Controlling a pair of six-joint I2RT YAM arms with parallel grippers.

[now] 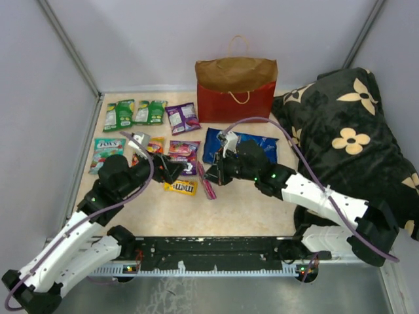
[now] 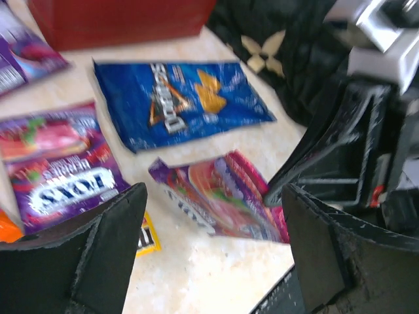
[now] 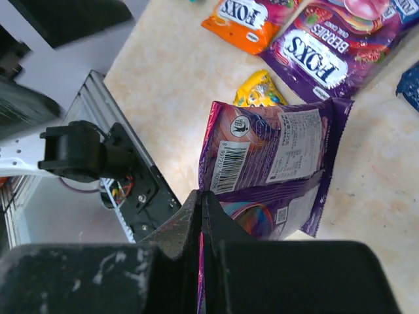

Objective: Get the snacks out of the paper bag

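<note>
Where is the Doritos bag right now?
Top view: the Doritos bag lies flat, right of centre, just in front of the paper bag and beside the pillow, partly hidden by the right arm.

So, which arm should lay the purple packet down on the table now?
Right. The right gripper is shut on the purple packet's edge; the left gripper is open and holds nothing.
</note>
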